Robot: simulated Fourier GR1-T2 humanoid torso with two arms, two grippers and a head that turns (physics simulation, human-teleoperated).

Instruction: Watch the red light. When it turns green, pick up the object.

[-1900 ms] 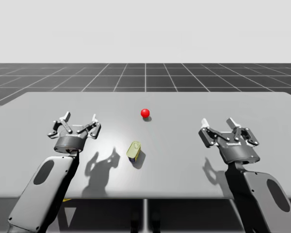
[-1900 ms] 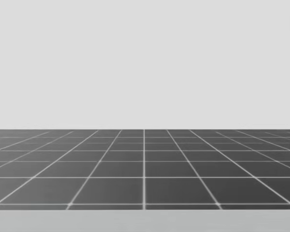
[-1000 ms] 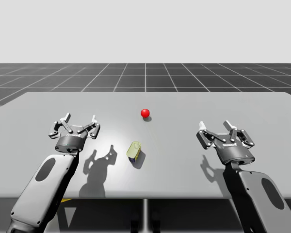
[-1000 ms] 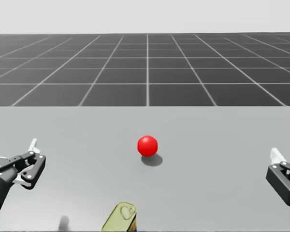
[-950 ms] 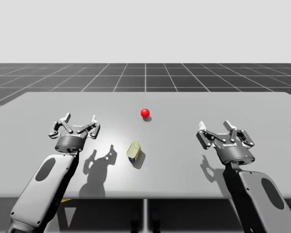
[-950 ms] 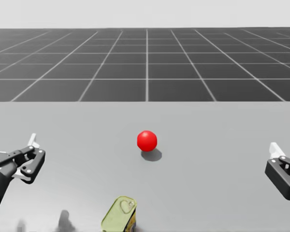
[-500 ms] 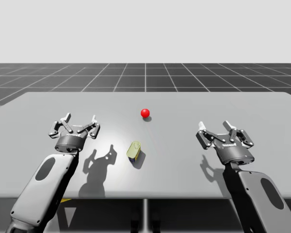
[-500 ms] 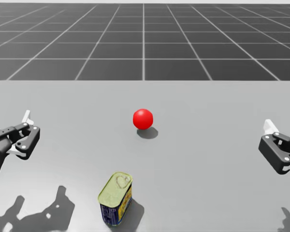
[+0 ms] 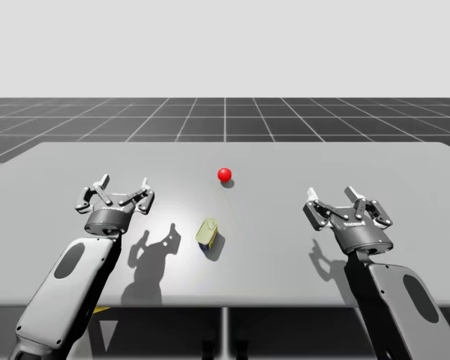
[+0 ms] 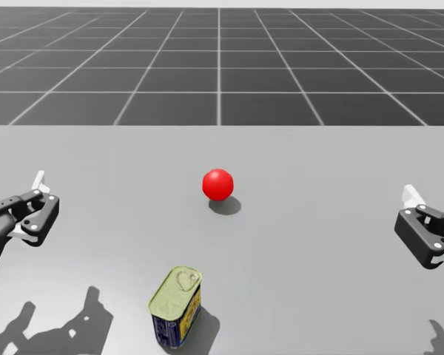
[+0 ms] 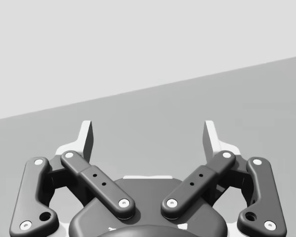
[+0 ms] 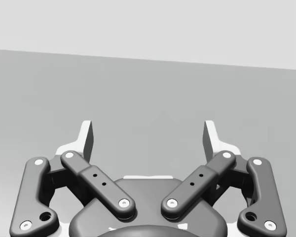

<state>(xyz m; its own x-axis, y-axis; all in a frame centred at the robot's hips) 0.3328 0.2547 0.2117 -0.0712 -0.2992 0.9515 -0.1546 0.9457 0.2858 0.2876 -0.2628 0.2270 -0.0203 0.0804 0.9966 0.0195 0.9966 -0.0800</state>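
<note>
Surface: flat matte grey table [image 9: 345,161], one slab, arm shadows cast on near half
Room: dark floor [image 9: 225,120] with pale grid lines past table's far edge; plain pale grey backdrop above
Count: 1 table, 1 light [image 9: 224,175], 1 can [image 9: 207,232], 2 arms, 2 grippers, 2 fingers [image 11: 86,140] on each
Light: red ball, sitting on table around mid-width, toward far side; small shadow just beside it
Can: rounded-rectangular, yellow-green lid with pull-tab facing up, blue sides; on table nearer than light and slightly left of it, apart from it; between the two grippers, well apart from both
Left gripper [image 9: 124,184]: over left part of table, fingers spread wide, holding nothing; wrist view has bare table ahead between fingers
Right gripper [image 9: 331,195]: over right part of table, fingers spread wide, holding nothing; wrist view has bare table ahead between fingers
Arms: left arm [image 9: 71,274] and right arm [image 9: 405,300], grey shells, in from near edge, one per side, neither touching can or light
Head view: light near centre, can near bottom edge, one gripper at each side edge
</note>
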